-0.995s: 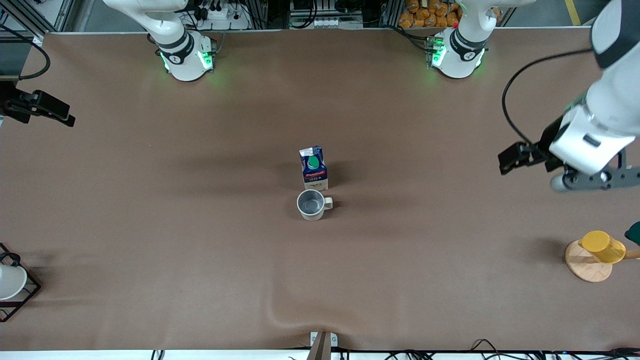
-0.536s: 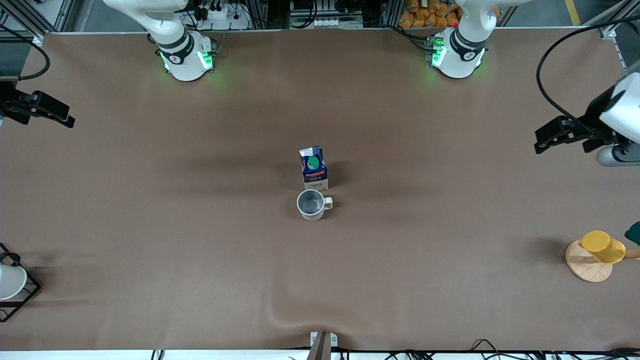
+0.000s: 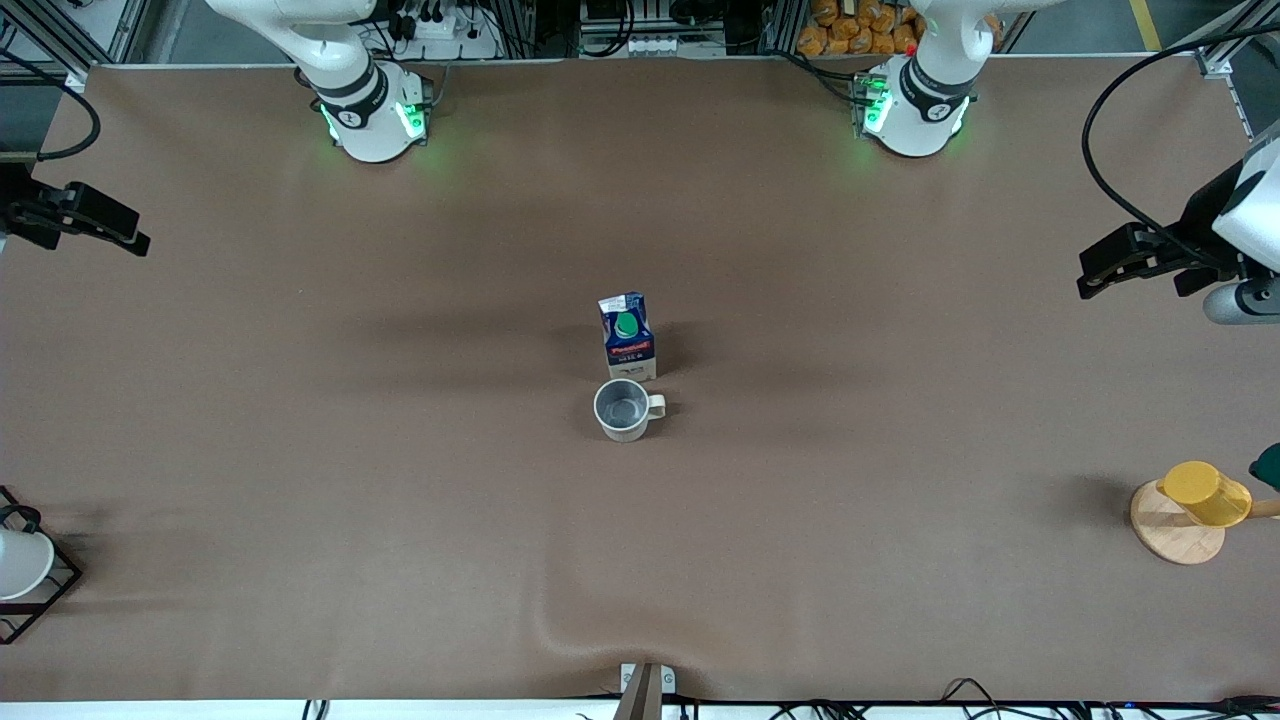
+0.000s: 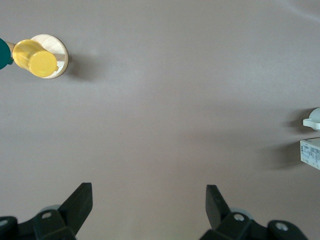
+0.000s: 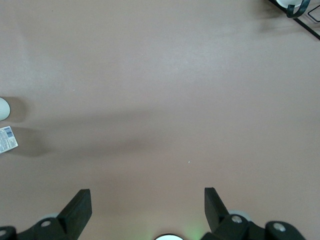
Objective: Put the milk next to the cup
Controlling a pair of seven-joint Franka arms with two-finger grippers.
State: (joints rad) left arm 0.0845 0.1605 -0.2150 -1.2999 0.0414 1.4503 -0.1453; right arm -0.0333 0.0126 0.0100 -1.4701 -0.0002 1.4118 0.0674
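The milk (image 3: 628, 335) stands upright near the middle of the brown worktop (image 3: 400, 500), its green cap facing the front camera. The cup (image 3: 624, 409) sits upright just beside the carton, nearer to the front camera, with a thin gap or light contact between them that cannot be told apart; its small handle points toward the left arm's end of the worktop. The left claw (image 4: 149, 205) hangs over bare worktop at the left arm's end, well apart from the carton, its two dark fingers spread wide and pinching nothing. In the left wrist view the edge of the milk (image 4: 310, 153) and a sliver of the cup (image 4: 313, 118) show at the border. The right claw (image 5: 148, 206) hangs over bare worktop at the right arm's end, its fingers likewise spread and empty. A yellow cup (image 3: 1205, 492) rests on a round wooden stand (image 3: 1170, 530) near the left arm's end, nearer to the front camera than the left claw. A white cup (image 3: 20, 562) sits in a black wire rack (image 3: 55, 590) at the right arm's end.
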